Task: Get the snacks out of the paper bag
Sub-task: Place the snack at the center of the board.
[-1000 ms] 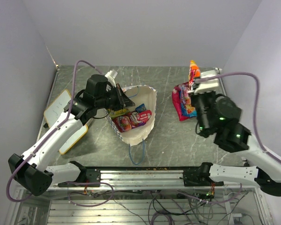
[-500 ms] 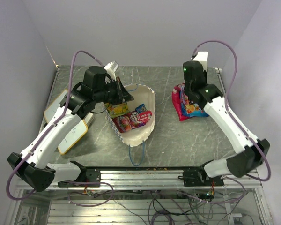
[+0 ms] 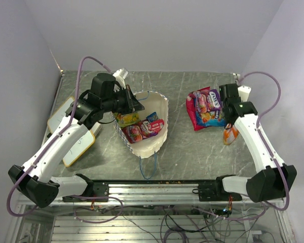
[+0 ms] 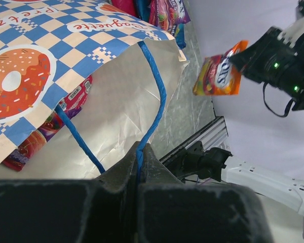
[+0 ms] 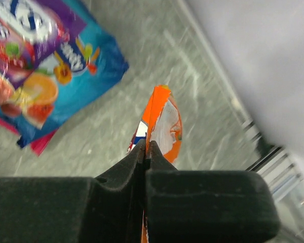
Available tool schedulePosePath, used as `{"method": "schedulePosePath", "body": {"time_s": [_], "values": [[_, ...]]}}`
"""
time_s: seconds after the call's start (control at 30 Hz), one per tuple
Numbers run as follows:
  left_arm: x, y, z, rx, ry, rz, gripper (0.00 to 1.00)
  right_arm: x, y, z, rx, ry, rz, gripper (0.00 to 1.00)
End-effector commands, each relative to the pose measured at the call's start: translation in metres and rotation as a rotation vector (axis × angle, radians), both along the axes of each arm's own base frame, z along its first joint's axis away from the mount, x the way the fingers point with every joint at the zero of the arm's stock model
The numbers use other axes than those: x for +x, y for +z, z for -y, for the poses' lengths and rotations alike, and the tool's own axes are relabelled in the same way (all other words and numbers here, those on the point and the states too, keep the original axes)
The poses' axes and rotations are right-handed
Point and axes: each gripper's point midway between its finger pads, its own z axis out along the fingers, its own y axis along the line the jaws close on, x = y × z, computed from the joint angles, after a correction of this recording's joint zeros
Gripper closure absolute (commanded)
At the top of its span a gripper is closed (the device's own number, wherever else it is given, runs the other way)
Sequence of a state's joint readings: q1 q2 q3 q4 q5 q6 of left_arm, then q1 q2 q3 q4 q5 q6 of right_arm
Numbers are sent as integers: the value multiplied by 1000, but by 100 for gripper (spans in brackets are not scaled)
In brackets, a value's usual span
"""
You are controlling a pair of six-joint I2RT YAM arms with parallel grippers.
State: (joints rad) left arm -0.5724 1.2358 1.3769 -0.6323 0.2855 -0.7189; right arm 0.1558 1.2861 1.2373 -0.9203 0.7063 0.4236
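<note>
Snacks (image 3: 142,130) in red, pink and yellow sit inside the paper bag (image 3: 165,109), left of centre on the grey table (image 3: 182,147), with its mouth open to the overhead camera. Whether the bag stands or slumps on its side is hard to tell from above. The left gripper (image 4: 140,150) is at the bag's far left rim, its jaws pressed together on the blue cord handle (image 4: 163,93). The wrist view shows the cord running straight into the closed fingertips, with the blue-and-white checkered band and its doughnut print spread just beside it. A second cord loop (image 3: 149,164) trails from the bag's near end onto the table.

To the right, well apart from the bag, a pile of packets (image 3: 205,109) lies flat on the table, red underneath with purple and blue on top. The right gripper (image 5: 146,149) pinches the orange packet (image 3: 230,136) by its top edge, jaws shut tight on the crinkled seal. The packet hangs below the fingertips over bare table just beside the pile's right edge, clear of the blue packet (image 5: 86,66).

A whiteboard (image 3: 58,120) with a yellow edge lies at the table's left side, partly under the left arm.
</note>
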Motion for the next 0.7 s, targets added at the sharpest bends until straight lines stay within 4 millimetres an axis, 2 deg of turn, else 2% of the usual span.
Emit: {"method": "schedulePosePath", "body": {"time_s": [0.0,0.1,0.17,0.23,0.4,0.5,0.6,0.67], "values": [[-1,12,1,-22,-7,38,93,-26,-30,-29,301,-135,57,100],[-2,18,2,-35,-15,52,93,-15,-43,-47,459,-194,144,100],[-4,26,6,-67,-32,62,93,2,-49,-50,530,-242,198,100],[-6,32,11,-99,-52,67,93,22,-54,-48,572,-292,227,100],[-8,42,13,-131,-62,75,93,63,-85,-41,592,-377,201,99],[-11,50,13,-150,-70,87,93,79,-96,-44,622,-385,190,90],[-16,50,12,-149,-80,95,93,96,-86,-55,721,-320,244,80],[-17,47,8,-128,-79,105,93,100,-72,-60,743,-254,269,67]]}}
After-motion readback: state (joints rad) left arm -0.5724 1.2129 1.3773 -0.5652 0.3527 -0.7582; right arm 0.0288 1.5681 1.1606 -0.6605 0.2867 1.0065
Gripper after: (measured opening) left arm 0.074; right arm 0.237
